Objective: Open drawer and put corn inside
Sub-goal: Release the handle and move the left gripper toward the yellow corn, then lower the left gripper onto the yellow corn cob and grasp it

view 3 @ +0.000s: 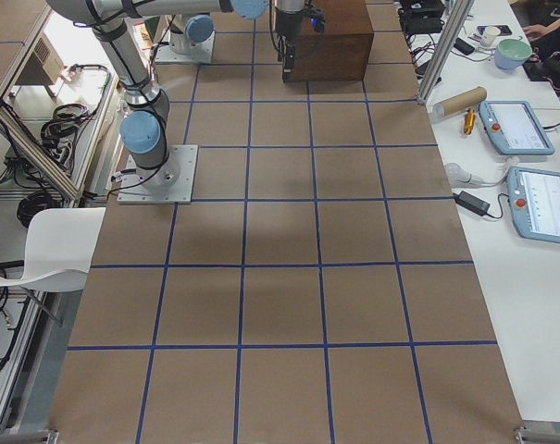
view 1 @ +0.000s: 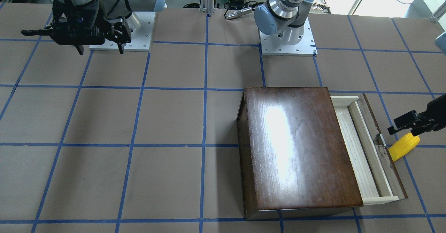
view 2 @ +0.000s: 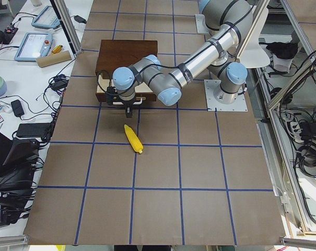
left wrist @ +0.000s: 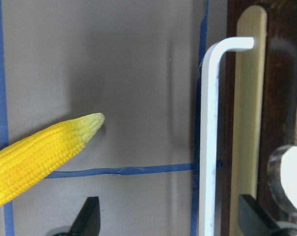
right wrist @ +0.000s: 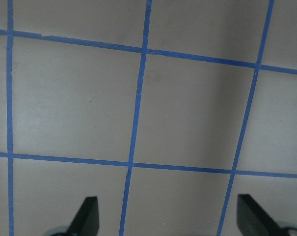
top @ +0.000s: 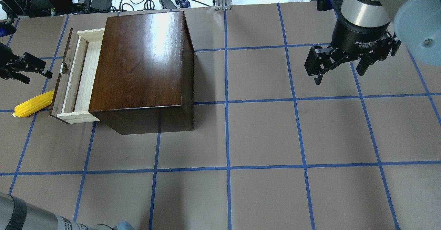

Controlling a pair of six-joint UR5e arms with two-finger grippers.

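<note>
Corn (top: pixel 33 104) lay on the desk (top: pixel 262 133) just beside the partly opened drawer (top: pixel 81 75); left fingers (left wrist: pixel 88 219) hovered near it, spread and empty, right fingers (top: pixel 316 68) also spread and empty but far from it. I judged the narrow opening might block the corn.

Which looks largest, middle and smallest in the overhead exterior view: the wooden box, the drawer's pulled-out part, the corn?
1. wooden box
2. drawer, its pulled-out part
3. corn
The box top is nearer the camera, but the gap is too wide to matter.

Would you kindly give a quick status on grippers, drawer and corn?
Left gripper open, empty. Right gripper open, empty. Drawer partly open; corn on table outside it. Nothing blocking.
</note>
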